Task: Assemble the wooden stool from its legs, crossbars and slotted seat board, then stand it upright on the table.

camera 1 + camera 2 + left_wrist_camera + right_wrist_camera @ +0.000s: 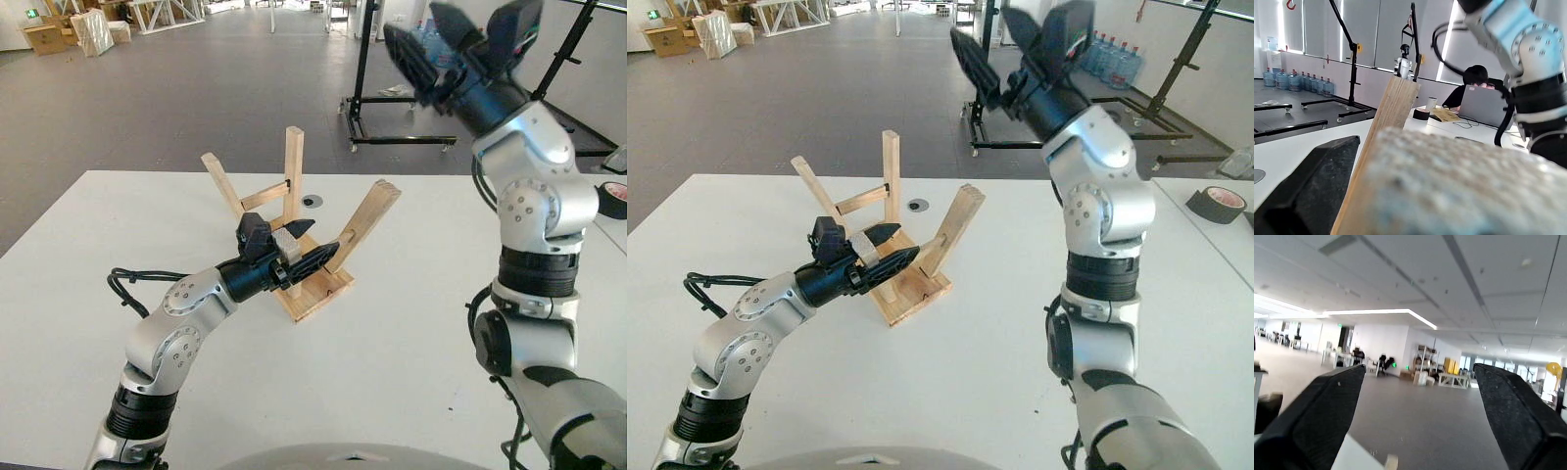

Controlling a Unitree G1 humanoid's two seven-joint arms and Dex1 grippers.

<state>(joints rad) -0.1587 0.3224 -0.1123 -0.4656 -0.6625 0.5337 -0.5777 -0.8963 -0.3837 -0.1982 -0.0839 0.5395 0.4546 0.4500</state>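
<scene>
Left gripper (306, 245) sat against the upturned stool (315, 290), seat-down on the table (411, 323); gripping or not, couldn't tell. Its wrist view caught one leg (1393, 107) close up. Right gripper (416, 27) hung high, splayed wide, its own camera on the ceiling (1449, 284).

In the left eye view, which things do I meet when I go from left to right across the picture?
black cable → wooden stool → right gripper → tape roll
</scene>
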